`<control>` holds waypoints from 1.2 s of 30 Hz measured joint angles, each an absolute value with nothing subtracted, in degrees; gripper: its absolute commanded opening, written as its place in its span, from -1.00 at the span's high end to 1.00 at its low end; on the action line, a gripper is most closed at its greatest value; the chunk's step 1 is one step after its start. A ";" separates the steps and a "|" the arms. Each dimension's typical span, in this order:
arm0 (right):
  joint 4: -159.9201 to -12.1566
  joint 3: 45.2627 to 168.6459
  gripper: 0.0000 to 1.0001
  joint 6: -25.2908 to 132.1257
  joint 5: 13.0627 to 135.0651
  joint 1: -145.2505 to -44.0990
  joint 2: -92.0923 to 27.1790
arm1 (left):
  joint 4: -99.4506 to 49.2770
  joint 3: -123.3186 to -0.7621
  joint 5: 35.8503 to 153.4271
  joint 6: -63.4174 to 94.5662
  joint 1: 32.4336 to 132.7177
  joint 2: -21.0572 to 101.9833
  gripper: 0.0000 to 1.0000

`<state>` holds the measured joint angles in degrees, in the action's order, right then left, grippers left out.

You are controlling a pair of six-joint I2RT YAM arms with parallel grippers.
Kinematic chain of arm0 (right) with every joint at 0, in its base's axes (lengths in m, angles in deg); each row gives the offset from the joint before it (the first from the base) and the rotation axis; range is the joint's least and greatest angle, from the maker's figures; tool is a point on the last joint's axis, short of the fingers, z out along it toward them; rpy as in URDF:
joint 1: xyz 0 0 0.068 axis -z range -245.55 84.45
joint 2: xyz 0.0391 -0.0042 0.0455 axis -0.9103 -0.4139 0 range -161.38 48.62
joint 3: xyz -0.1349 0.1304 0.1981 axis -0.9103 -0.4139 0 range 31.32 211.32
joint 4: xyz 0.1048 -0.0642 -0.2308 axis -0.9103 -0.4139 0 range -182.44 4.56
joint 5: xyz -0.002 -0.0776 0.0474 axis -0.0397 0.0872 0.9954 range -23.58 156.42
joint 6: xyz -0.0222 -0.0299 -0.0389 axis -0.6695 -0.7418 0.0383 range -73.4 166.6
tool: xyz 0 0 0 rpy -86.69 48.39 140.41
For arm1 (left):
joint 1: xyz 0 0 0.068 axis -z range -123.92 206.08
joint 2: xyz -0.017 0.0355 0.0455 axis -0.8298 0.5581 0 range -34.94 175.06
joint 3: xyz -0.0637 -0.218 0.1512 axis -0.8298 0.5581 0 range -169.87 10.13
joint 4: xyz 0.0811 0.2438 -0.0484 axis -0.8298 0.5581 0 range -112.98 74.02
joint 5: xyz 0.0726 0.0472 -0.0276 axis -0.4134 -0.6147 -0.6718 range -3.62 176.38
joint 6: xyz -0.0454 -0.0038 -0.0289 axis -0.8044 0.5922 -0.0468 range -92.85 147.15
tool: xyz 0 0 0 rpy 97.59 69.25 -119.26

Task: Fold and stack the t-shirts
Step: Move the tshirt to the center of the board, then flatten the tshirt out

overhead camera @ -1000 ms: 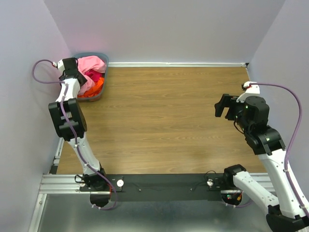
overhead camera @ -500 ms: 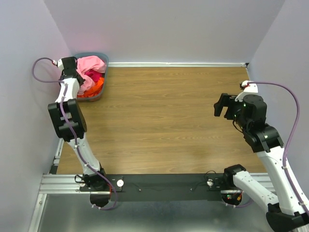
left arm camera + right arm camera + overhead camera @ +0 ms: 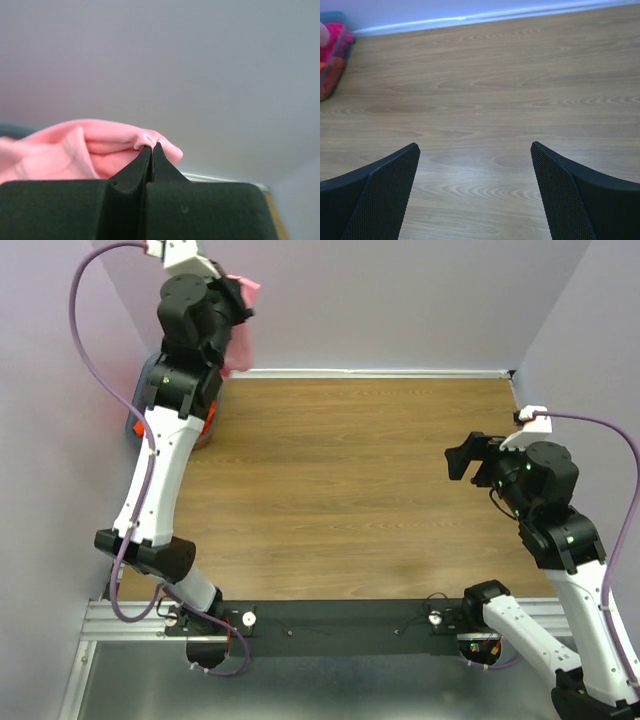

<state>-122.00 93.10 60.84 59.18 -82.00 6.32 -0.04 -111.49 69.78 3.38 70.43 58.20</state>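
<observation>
The wooden table point(image 3: 350, 490) fills the middle of the top view and carries no cloth. The left arm point(image 3: 160, 470) stands stretched high along the left side of the frame, while the right arm point(image 3: 545, 530) is low at the right side. The grey-blue basket point(image 3: 331, 15) sits in the upper left corner of the table, mostly hidden behind the left arm. In the right wrist view it shows the magenta shirt point(image 3: 340, 35) and the orange shirt point(image 3: 329, 75) inside. The light pink t-shirt point(image 3: 240, 340) hangs in the air at the upper left of the top view, in front of the back wall point(image 3: 400, 300) and beside the basket. The left gripper point(image 3: 152, 146) is closed tight on a small fold of it, and the cloth bunches behind the fingers. Which part of the shirt this fold belongs to, I cannot tell. The right gripper point(image 3: 474, 146) is spread wide over bare wood and holds nothing. I judge the shirt light, soft and limp, so it will drape and swing, and such a thin pinch may slip. To spread it flat, it seems better that each gripper takes a shoulder or a hem corner, where seams give more thickness.
</observation>
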 measured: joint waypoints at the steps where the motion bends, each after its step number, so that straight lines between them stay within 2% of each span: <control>1: -122.00 93.21 -1.00 60.97 59.48 -82.00 6.84 | -0.35 -112.02 69.95 3.43 72.98 57.52 1.00; 6: -122.00 94.74 -1.00 61.19 60.03 -82.00 10.04 | -2.10 -115.10 71.98 3.76 87.67 55.60 1.00; 11: -122.00 95.31 -1.00 61.15 59.96 -82.00 13.34 | -3.15 -111.91 76.20 2.60 95.58 54.11 1.00; 14: -122.00 95.28 -1.00 61.15 59.88 -82.00 14.93 | -5.62 -101.09 78.17 0.72 96.22 49.35 1.00; 20: -122.15 94.13 -1.00 61.56 59.92 -82.00 16.57 | -14.49 -67.19 80.01 -8.24 94.75 38.27 1.00; 24: -122.98 92.09 -1.00 63.03 60.99 -82.00 15.83 | -19.32 -45.01 81.86 -16.09 90.23 38.16 1.00; 26: -123.27 90.87 -1.00 63.88 62.24 -82.00 14.69 | -19.45 -37.49 82.28 -18.80 87.21 39.29 0.75; 27: -123.46 90.43 -1.00 64.30 62.72 -82.00 14.04 | -19.17 -33.81 82.28 -20.11 85.53 40.15 0.39; 28: -123.66 89.95 -1.00 64.76 63.18 -82.00 13.18 | -18.97 -31.26 82.17 -20.92 83.63 40.58 0.17; 29: -123.99 89.34 -1.00 65.30 63.61 -82.00 11.87 | -18.45 -28.94 81.84 -21.62 81.86 40.63 -0.24; 30: -124.32 88.92 -0.98 65.76 64.16 -82.00 10.76 | -18.32 -28.18 81.25 -21.90 80.96 40.50 -0.39; 32: -124.60 87.92 -0.93 66.74 65.76 -82.00 7.85 | -17.49 -28.46 80.20 -21.01 79.91 40.28 -0.54; 33: -124.56 87.09 -0.83 67.53 67.00 -82.00 6.12 | -16.74 -29.38 79.46 -19.67 79.71 40.12 -0.59; 36: -124.71 84.20 -0.70 69.21 69.73 -82.00 0.99 | -15.93 -33.99 78.00 -15.50 80.26 39.60 -0.60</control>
